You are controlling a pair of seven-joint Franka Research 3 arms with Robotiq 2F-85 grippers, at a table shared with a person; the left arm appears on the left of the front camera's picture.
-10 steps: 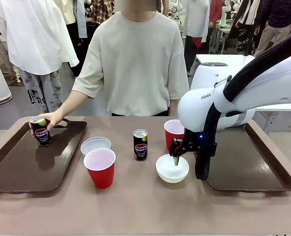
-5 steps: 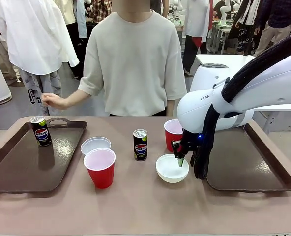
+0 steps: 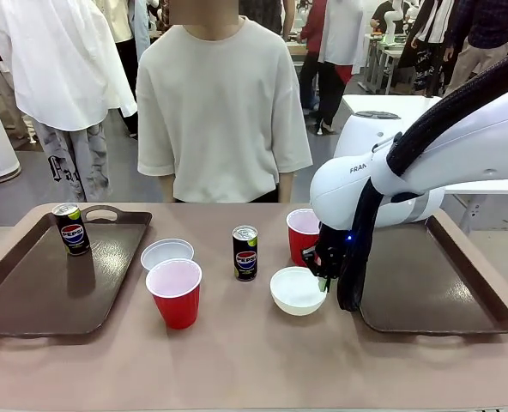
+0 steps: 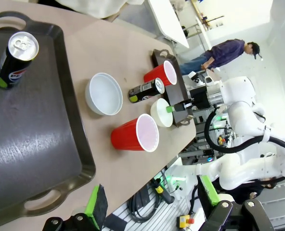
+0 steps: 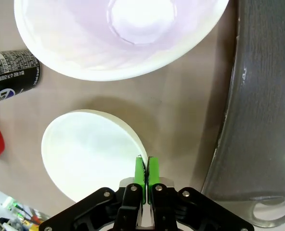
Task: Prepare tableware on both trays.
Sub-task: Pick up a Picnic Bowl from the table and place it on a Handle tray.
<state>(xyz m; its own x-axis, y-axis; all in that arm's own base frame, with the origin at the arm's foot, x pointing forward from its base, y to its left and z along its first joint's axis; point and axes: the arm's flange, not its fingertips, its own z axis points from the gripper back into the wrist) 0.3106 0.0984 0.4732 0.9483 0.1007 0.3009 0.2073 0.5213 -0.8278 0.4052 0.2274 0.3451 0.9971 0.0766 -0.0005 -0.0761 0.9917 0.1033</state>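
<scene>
— Right gripper (image 3: pixel 323 280)?
— Clenched on the rim of a white bowl (image 3: pixel 297 291), with green pads (image 5: pixel 139 171) tight on either face of the thin edge. Bites at the bowl's 3 o'clock side in the front view.
— Arm pose?
— Reaches in from 3 o'clock, high above the right tray (image 3: pixel 426 275), then drops steeply, wrist aimed straight down at the table (image 3: pixel 254 360).
— Bowl clear of the table?
— Cannot tell. Sits about level near mid-table, just outside the right tray's 9 o'clock rim.
— Around it?
— Red cup (image 3: pixel 304 232) close at 12 o'clock; Pepsi can (image 3: pixel 245 252) upright at 10 o'clock. Farther toward 9 o'clock, second red cup (image 3: pixel 175 293), with second bowl (image 3: pixel 166 252) just at its 12 o'clock.
— Left tray (image 3: pixel 31 292)?
— Carries the other can (image 3: pixel 70 228), upright near the 12 o'clock end.
— Left gripper (image 4: pixel 151 198)?
— Released, fingers spread wide, grasping nothing; looks across the left tray from the 9 o'clock side.
— Person (image 3: pixel 224 112)?
— Stands at 12 o'clock behind the table, arms hanging at the sides.
</scene>
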